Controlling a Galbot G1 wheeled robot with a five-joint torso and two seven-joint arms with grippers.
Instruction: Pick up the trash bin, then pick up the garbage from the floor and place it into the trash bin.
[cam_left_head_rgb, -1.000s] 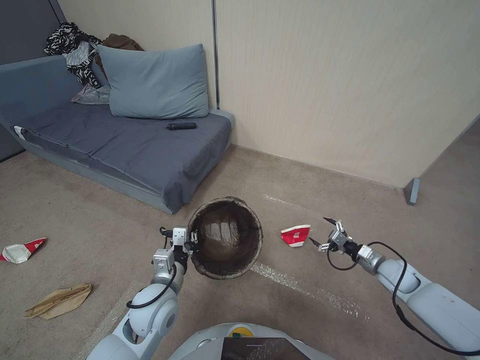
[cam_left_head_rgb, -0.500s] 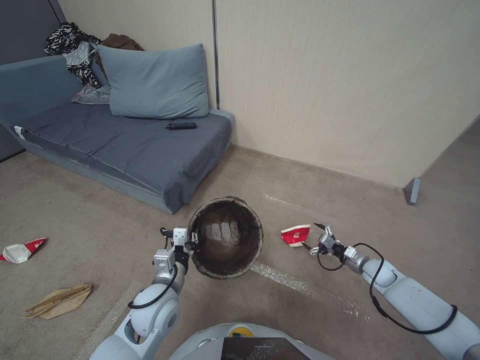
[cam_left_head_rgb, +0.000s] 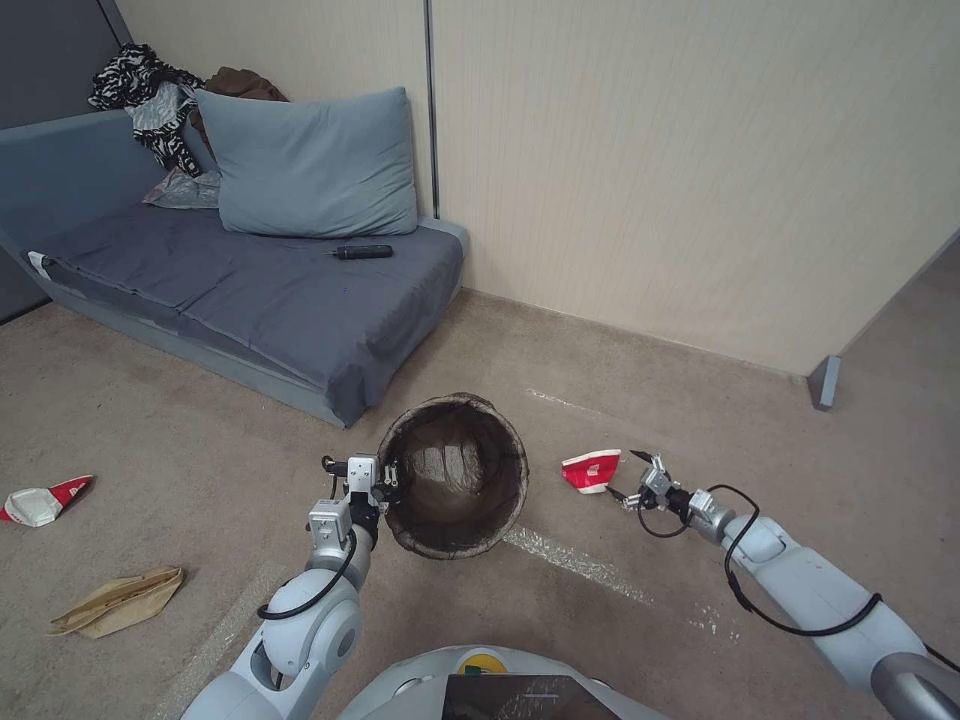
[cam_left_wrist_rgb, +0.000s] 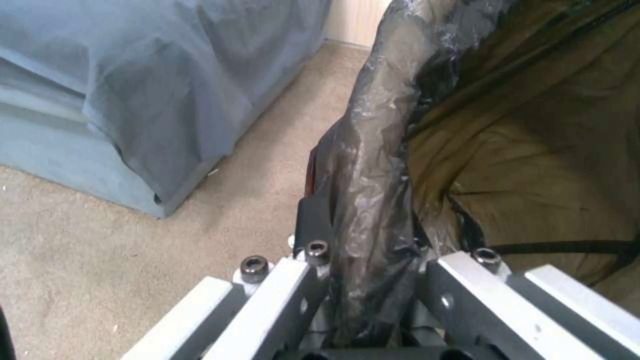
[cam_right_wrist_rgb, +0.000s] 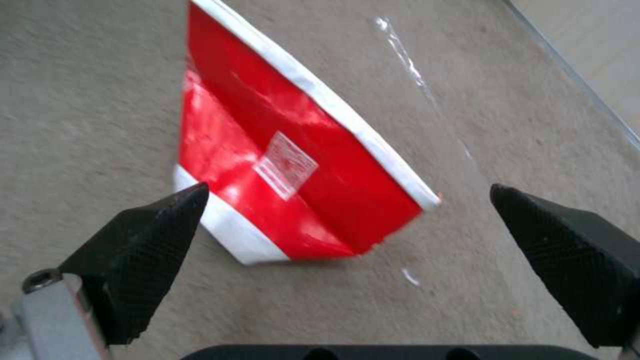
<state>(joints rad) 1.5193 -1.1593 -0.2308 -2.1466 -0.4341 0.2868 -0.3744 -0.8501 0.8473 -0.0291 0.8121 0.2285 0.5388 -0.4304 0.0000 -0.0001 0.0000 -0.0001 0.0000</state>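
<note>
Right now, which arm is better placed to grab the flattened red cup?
Right. The right gripper is open beside the red cup, while the left gripper is shut on the trash bin rim.

I see tan carpet w/ a tape strip, beige panelled walls — grey-blue sofa at left, big pillow, clothes heap behind.

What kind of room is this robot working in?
Probably a living room or lounge: a grey sofa bed with a pillow against a panelled wall, and carpet strewn with litter.
</note>
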